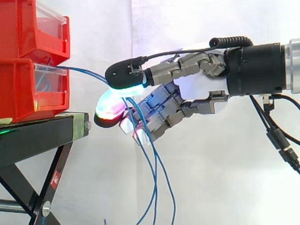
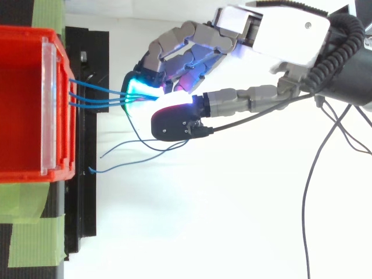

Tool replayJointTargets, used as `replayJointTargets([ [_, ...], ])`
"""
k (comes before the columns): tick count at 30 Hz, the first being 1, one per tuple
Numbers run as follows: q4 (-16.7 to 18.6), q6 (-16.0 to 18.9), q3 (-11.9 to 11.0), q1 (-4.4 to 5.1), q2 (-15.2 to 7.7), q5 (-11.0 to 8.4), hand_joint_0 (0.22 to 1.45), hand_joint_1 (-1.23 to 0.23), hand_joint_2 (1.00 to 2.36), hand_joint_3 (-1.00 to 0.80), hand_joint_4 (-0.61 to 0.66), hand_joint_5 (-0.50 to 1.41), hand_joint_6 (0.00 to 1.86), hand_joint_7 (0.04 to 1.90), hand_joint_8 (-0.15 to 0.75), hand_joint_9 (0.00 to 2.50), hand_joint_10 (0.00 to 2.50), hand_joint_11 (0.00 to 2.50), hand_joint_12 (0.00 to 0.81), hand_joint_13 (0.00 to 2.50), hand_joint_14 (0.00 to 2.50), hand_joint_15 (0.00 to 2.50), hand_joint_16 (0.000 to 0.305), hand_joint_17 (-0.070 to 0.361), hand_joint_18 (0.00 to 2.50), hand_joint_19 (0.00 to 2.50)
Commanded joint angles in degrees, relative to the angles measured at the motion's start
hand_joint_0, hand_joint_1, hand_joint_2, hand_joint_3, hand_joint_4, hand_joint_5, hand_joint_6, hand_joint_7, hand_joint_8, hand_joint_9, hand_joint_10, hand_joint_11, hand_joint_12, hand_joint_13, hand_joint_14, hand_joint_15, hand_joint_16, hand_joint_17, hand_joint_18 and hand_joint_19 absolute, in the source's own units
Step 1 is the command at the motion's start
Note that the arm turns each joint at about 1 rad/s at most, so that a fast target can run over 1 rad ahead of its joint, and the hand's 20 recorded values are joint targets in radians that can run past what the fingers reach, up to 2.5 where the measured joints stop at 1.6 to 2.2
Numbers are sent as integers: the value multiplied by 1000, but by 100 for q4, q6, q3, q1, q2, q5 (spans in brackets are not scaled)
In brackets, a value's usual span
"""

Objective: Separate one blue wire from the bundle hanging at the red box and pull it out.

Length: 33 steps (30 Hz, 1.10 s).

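1. Two red bins are stacked on a black stand (image 1: 37, 133). The lower bin (image 1: 18, 89) and the upper bin (image 1: 23, 28) both have their clear fronts at the stand's edge facing the robot hand (image 1: 201, 86).
2. The blue wires (image 2: 96, 96) come out at the top of the lower bin's clear front. In the top view, three of them run side by side across the stand's edge and over the gap to the robot hand.
3. The robot hand reaches in level from the right and is closed on the wires. Its thumb pad (image 1: 124, 75), glowing green-white underneath, lies across the top of them. The fingers (image 1: 110, 110), glowing red and green, curl up from below.
4. All three wires enter the grip together, and I cannot tell whether any one is held apart from the others.
5. Past the grip, the wires drop between the curled fingers. They hang loose in front of the white curtain (image 1: 187, 178), off the stand's edge, down to the bottom of the side view.
6. In the top view, two slack wire ends trail back from under the thumb toward the stand's edge. One ends just beside the bin's front corner.
7. Green tape (image 2: 35, 244) covers the stand's corner by the bin.
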<state>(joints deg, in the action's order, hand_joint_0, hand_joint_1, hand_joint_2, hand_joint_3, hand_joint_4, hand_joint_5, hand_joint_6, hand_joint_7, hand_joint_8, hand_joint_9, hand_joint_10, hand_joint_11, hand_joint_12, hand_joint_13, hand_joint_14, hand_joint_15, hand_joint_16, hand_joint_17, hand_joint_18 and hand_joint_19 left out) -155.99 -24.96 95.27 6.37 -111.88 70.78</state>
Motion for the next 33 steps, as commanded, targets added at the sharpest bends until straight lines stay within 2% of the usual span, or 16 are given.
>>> replayJointTargets([
  [1, -10, 0, 0, -5, -1, 6, 609, -623, 1014, -138, 205, -189, 875, 793, 437, 863, 14, 914, 582, 1080, 16, 586, 61, 137, 767, 297],
  [2, -1, 0, 0, -5, 8, 6, 608, -624, 1014, -135, 205, -189, 875, 794, 443, 857, 13, 844, 583, 1079, 16, 588, 61, 137, 767, 297],
  [9, -19, 62, 0, -22, 52, 15, 609, -626, 1014, -135, 209, -188, 874, 798, 447, 845, 18, 786, 580, 1083, 16, 585, 61, 137, 767, 294],
  [19, -247, 62, 0, -57, 219, 24, 609, -627, 1014, -136, 208, -187, 874, 792, 429, 803, 15, 716, 569, 1135, 17, 529, 60, 134, 764, 263],
  [26, -362, 62, 0, -66, 351, 24, 609, -627, 1014, -134, 211, -187, 874, 801, 423, 709, 12, 547, 550, 1282, 15, 492, 56, 127, 754, 204],
  [33, -441, 114, 0, -84, 377, 24, 610, -627, 1015, -134, 210, -187, 874, 794, 419, 690, 13, 541, 552, 1324, 16, 522, 56, 127, 756, 213],
])
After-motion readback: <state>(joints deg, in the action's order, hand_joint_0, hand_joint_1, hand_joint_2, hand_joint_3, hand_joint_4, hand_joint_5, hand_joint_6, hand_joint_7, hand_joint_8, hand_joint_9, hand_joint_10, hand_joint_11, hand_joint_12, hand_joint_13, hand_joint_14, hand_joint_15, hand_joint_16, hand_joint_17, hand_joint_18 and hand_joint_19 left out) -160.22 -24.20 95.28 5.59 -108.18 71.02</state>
